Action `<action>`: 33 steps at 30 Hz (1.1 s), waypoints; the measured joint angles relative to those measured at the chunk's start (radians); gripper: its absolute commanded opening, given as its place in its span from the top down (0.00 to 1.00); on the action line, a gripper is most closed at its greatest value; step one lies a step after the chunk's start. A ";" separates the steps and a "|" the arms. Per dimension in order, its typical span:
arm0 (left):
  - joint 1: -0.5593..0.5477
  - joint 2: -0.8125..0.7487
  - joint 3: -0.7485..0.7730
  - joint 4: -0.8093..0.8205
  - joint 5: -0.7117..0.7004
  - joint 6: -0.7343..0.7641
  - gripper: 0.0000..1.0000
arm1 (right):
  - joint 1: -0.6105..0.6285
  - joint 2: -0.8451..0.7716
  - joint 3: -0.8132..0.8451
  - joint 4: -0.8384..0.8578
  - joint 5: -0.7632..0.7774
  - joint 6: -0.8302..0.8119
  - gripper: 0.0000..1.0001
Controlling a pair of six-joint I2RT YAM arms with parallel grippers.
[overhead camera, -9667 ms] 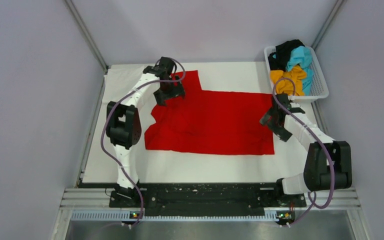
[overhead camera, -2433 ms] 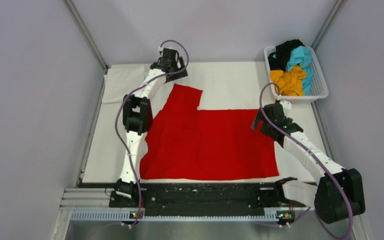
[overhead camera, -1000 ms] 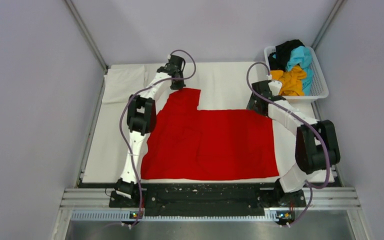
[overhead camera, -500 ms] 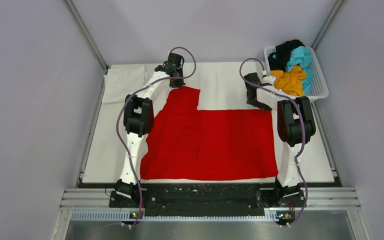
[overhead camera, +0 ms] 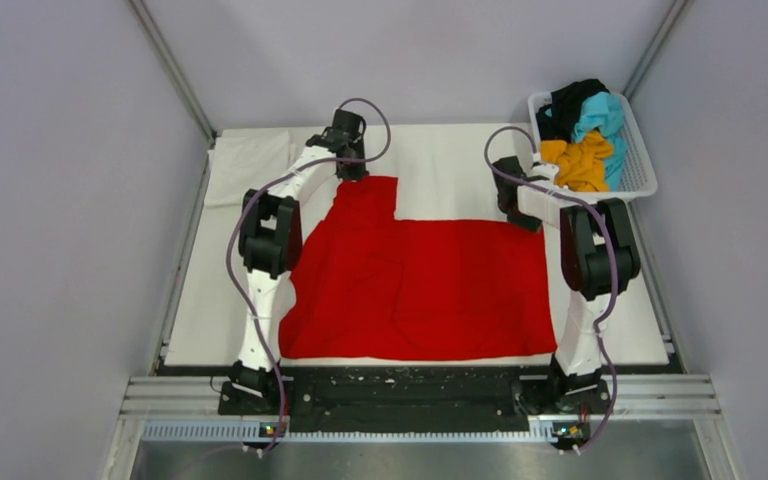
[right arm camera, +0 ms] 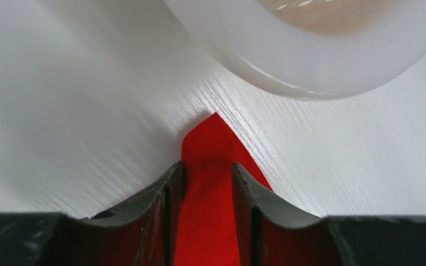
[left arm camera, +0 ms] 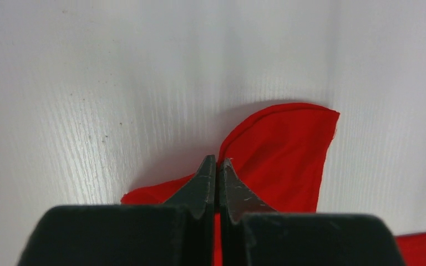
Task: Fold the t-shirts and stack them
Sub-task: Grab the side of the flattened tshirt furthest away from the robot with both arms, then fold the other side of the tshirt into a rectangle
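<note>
The bright red t-shirt (overhead camera: pixel 420 280) lies spread flat on the white table, with one raised block at its far left. My left gripper (overhead camera: pixel 349 168) is shut on that far left corner; in the left wrist view the left gripper (left arm camera: pixel 217 165) pinches a lifted fold of the red t-shirt (left arm camera: pixel 288 149). My right gripper (overhead camera: pixel 520 214) sits at the far right corner. Seen from the right wrist, the right gripper (right arm camera: pixel 206 169) has its jaws partly apart, with the pointed corner of the red t-shirt (right arm camera: pixel 208 141) bunched between them. Orange-yellow (overhead camera: pixel 580 165), turquoise (overhead camera: pixel 602 115) and black (overhead camera: pixel 572 100) t-shirts are heaped in the basket.
The white mesh basket (overhead camera: pixel 644 165) stands at the far right corner; the basket's rim (right arm camera: pixel 310 72) hangs close beyond my right fingers. A flat white cloth (overhead camera: pixel 245 168) lies at the far left corner. Grey walls close in both sides.
My right arm has swung in from the right to the shirt's far right corner, and its jaws have narrowed around that corner. The left gripper has closed on its corner.
</note>
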 measured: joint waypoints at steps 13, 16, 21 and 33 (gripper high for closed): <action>-0.004 -0.041 -0.039 0.042 0.037 0.003 1.00 | -0.010 0.003 -0.002 0.067 -0.061 -0.035 1.00; -0.008 -0.093 -0.108 0.060 0.037 0.003 1.00 | -0.009 -0.034 -0.045 0.111 -0.095 -0.063 1.00; -0.027 -0.244 -0.285 0.109 0.022 0.003 1.00 | 0.002 -0.190 -0.167 0.156 -0.162 -0.106 1.00; -0.120 -0.589 -0.697 0.149 -0.124 -0.038 1.00 | 0.043 -0.509 -0.401 0.169 -0.278 -0.132 1.00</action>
